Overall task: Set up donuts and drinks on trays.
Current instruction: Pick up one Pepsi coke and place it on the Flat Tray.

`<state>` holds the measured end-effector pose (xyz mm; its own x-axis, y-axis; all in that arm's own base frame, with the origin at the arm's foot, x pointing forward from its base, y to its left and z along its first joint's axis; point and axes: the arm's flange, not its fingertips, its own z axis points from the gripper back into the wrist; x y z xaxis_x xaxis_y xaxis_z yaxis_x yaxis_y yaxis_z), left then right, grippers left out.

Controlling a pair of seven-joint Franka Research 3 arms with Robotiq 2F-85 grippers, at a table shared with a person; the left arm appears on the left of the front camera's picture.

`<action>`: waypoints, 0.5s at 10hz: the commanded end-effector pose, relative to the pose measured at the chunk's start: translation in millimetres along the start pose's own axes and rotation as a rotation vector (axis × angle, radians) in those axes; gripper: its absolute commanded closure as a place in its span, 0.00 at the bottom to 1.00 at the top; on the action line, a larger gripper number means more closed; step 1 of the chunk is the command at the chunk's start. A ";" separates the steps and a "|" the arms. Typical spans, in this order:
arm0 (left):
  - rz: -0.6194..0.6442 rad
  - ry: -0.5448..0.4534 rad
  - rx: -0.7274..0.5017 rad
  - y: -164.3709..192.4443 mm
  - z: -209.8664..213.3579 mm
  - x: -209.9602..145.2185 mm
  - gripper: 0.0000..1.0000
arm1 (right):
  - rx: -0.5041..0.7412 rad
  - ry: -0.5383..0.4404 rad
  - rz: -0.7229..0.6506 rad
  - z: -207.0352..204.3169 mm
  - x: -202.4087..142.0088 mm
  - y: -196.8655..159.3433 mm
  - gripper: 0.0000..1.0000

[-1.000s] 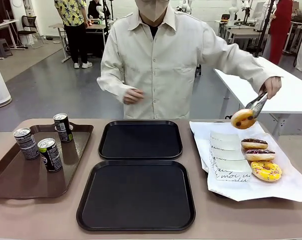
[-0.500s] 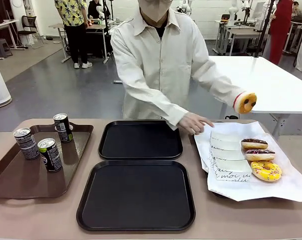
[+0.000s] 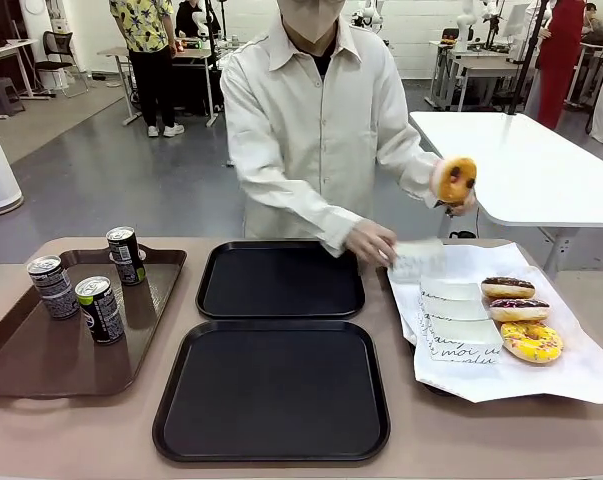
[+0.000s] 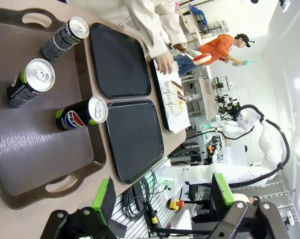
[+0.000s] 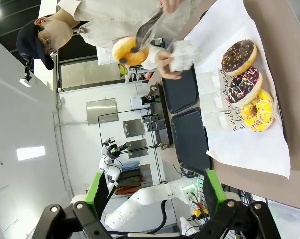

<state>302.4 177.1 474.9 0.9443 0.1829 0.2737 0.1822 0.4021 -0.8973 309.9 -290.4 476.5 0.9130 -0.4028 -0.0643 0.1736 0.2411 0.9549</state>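
Person's hand (image 3: 371, 241) now lifts a paper sleeve (image 3: 418, 258) beside the far tray (image 3: 281, 280); tonged donut (image 3: 453, 180) swung inward. Three cans (image 3: 99, 308) on brown tray (image 3: 41, 370). Left gripper (image 4: 163, 196) and right gripper (image 5: 154, 191) spread, holding nothing.

At far-left corner of white paper sheet (image 3: 581, 375), person's hand (image 3: 371, 241) motion-blurred; grip on sleeve (image 3: 418, 258) unclear. Sheet's right edge cut by frame. Well left of sheet, brown tray (image 3: 41, 360): near corner cut off.
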 end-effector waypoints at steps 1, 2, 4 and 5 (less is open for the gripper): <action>-0.016 -0.014 -0.022 -0.4 -0.3 -1.7 0.00 | 0.023 -0.007 0.002 -0.4 1.5 -0.2 0.00; -0.016 -0.014 -0.022 -0.4 -0.3 -1.7 0.00 | 0.023 -0.007 0.002 -0.4 1.5 -0.2 0.00; -0.016 -0.014 -0.022 -0.4 -0.3 -1.7 0.00 | 0.023 -0.007 0.002 -0.4 1.5 -0.2 0.00; -0.016 -0.014 -0.022 -0.4 -0.3 -1.7 0.00 | 0.023 -0.007 0.002 -0.4 1.5 -0.2 0.00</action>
<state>302.4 177.1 474.9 0.9443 0.1829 0.2736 0.1822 0.4020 -0.8973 309.9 -290.4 476.5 0.9130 -0.4028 -0.0643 0.1736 0.2411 0.9549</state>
